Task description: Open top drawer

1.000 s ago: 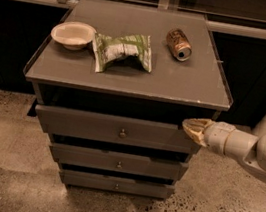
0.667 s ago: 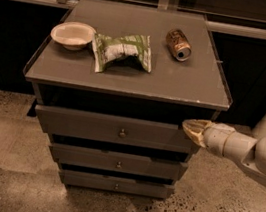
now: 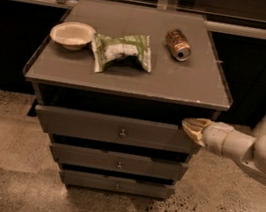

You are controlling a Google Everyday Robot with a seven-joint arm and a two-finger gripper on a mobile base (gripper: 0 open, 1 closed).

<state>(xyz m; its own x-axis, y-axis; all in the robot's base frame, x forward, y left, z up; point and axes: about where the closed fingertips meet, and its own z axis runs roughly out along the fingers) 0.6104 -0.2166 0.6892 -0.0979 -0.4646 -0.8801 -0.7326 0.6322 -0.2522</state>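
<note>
The top drawer (image 3: 109,127) is the widest grey front of three, with a small round metal knob (image 3: 122,133) at its centre. It stands out a little from the cabinet, with a dark gap above it. My gripper (image 3: 193,128) comes in from the right on a white arm (image 3: 247,150). Its yellowish tip sits at the drawer's upper right corner, just under the cabinet top.
On the grey cabinet top (image 3: 187,84) lie a white bowl (image 3: 72,34) at the left, a crumpled green snack bag (image 3: 122,51) in the middle and a brown can (image 3: 178,44) on its side at the right. Two narrower drawers (image 3: 118,162) sit below. Speckled floor surrounds the cabinet.
The gripper has shifted very slightly; the drawer and the things on top stay as they were.
</note>
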